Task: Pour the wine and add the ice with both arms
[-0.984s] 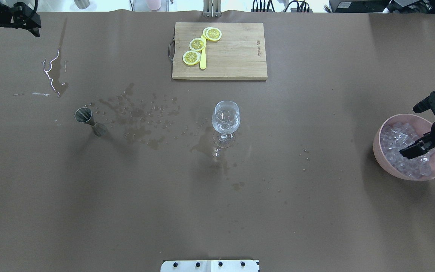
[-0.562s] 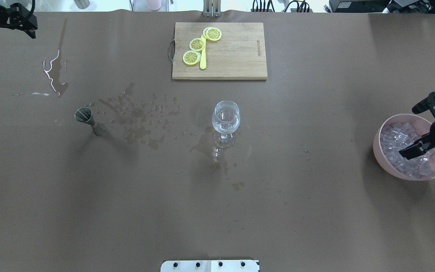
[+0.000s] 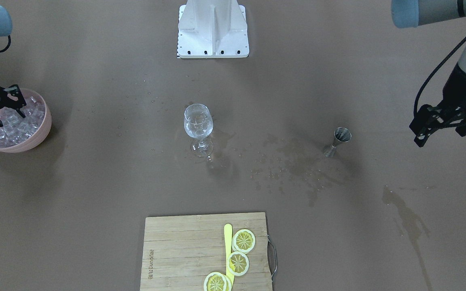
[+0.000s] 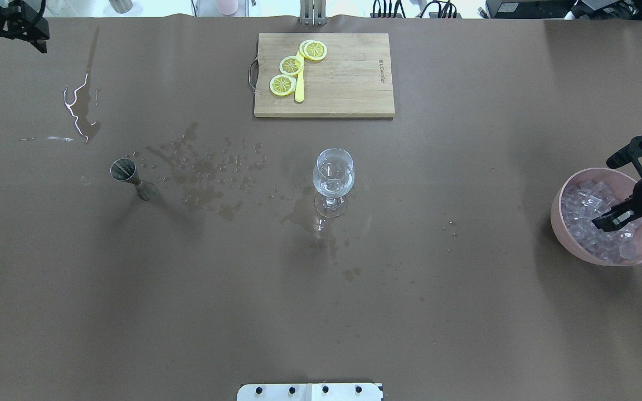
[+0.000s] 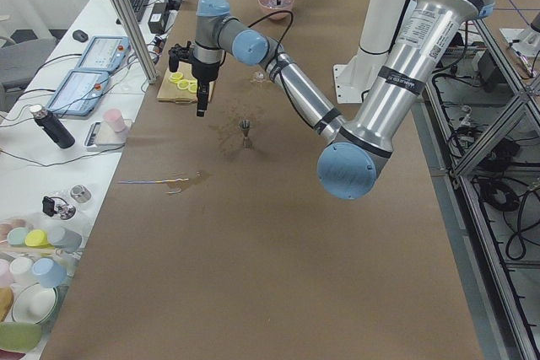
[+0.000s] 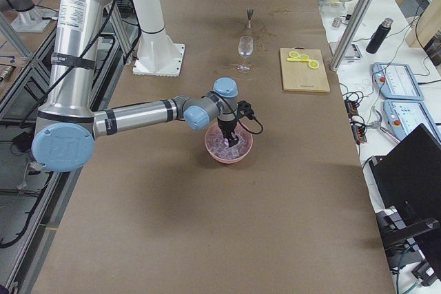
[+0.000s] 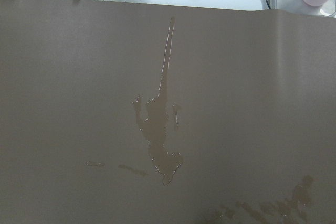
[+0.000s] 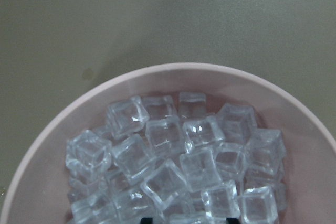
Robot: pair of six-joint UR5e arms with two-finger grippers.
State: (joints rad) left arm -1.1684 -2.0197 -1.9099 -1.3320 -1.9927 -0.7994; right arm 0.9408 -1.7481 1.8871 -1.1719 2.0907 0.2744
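The wine glass (image 4: 332, 172) stands mid-table with a little clear liquid in it; it also shows in the front-facing view (image 3: 198, 123). The ice (image 4: 585, 214), many small clear cubes, fills a pink bowl (image 4: 562, 236) at the right edge. My right gripper (image 4: 609, 221) hangs down into the bowl. The right wrist view shows the ice (image 8: 173, 161) close up, with two dark fingertips spread apart at the bottom edge; it is about half open and closing. My left gripper (image 4: 4, 39) is open and empty, high over the far left corner, far from the glass.
A steel jigger (image 4: 126, 171) stands left of the glass, with water drops and wet patches between them. A spill streak (image 7: 160, 140) lies under the left gripper. A wooden cutting board (image 4: 349, 83) with lemon slices (image 4: 291, 65) and a yellow knife is at the far middle.
My left gripper has barely moved. My right gripper has begun to close within the ice bowl. The glass and jigger have not moved.
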